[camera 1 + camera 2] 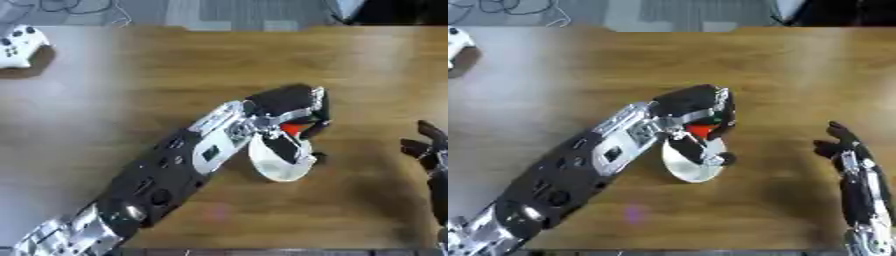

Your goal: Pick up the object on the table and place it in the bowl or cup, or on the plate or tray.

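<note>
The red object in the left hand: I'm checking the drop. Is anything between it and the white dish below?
Nothing visible. The left hand is curled round the red object directly over the white dish; only the hand's own fingers surround it.

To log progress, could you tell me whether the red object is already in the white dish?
Not yet: the left hand has its fingers curled round the red object, above the white dish.
</note>
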### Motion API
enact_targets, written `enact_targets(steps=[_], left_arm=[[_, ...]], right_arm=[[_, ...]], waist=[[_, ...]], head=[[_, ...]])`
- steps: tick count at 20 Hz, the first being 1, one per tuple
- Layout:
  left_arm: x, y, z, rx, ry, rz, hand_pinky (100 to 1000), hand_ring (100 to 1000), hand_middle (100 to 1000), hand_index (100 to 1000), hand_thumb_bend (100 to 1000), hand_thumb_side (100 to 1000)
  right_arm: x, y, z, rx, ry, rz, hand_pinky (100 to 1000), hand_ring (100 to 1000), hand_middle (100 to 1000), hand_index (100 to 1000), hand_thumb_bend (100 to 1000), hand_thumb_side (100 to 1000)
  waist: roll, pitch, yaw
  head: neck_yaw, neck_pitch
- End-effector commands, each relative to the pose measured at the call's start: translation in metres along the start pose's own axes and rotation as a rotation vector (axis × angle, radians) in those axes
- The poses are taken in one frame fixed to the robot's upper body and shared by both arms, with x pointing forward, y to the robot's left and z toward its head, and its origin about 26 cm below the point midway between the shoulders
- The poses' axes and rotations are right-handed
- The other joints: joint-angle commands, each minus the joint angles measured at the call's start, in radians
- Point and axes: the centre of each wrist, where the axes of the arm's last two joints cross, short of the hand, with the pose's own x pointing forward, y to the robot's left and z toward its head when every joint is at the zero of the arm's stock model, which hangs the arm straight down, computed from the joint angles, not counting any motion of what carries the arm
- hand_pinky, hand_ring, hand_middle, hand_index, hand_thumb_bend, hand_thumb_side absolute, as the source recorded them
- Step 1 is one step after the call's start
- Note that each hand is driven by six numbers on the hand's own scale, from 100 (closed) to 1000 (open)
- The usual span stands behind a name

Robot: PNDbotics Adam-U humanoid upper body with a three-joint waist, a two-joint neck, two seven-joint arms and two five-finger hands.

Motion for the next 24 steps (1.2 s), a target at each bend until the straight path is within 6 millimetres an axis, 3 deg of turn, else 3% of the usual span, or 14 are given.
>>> enact_targets(steps=[1,2,3,5,18,19,20,21,22,24], left_arm=[[0.007,0.012,-0.006,0.038,-0.065,0.004,715,100,100,362,788,190],[0.008,0.013,-0.006,0.044,-0.075,0.008,767,114,100,404,820,283],[0.008,0.015,-0.007,0.056,-0.085,0.012,818,164,136,463,869,472],[0.009,0.018,-0.007,0.077,-0.101,0.018,846,187,167,495,895,579],[0.005,0.021,-0.006,0.082,-0.118,0.002,867,188,177,526,966,780],[0.006,0.022,-0.006,0.081,-0.121,-0.005,883,228,222,564,1000,846],[0.007,0.024,-0.006,0.079,-0.125,-0.012,883,228,222,564,1000,846],[0.007,0.025,-0.006,0.078,-0.128,-0.019,930,307,282,606,1000,877],[0.008,0.026,-0.006,0.077,-0.130,-0.025,926,300,277,604,1000,875],[0.009,0.028,-0.006,0.081,-0.135,-0.032,956,414,356,619,1000,894]], right_arm=[[0.004,-0.007,-0.003,-0.001,-0.015,0.025,764,735,916,821,100,786],[0.004,-0.008,-0.003,-0.001,-0.015,0.026,764,735,916,821,100,783],[0.004,-0.008,-0.003,-0.002,-0.013,0.027,764,735,916,821,100,780],[0.003,-0.008,-0.003,-0.003,-0.011,0.029,764,735,917,821,100,777],[-0.001,-0.011,-0.001,-0.009,0.000,0.043,764,736,917,819,100,763],[-0.001,-0.011,-0.001,-0.010,0.001,0.044,763,736,917,819,100,761],[-0.002,-0.012,0.000,-0.010,0.002,0.045,763,736,917,819,100,761],[-0.002,-0.012,0.000,-0.011,0.004,0.046,763,736,917,819,100,760],[-0.003,-0.012,0.000,-0.012,0.005,0.046,763,736,917,819,100,760],[-0.003,-0.012,0.001,-0.013,0.008,0.048,763,736,916,818,100,758]], waist=[[-0.003,-0.013,0.002],[-0.003,-0.013,0.002],[-0.003,-0.013,0.003],[-0.004,-0.014,0.003],[-0.010,-0.023,0.010],[-0.010,-0.024,0.011],[-0.011,-0.024,0.012],[-0.011,-0.025,0.012],[-0.012,-0.026,0.013],[-0.013,-0.028,0.015]], head=[[-0.009,0.000],[-0.009,0.000],[-0.009,0.000],[-0.009,0.000],[0.001,0.000],[0.001,0.000],[0.002,0.000],[0.002,0.000],[0.001,0.000],[0.001,0.000]])
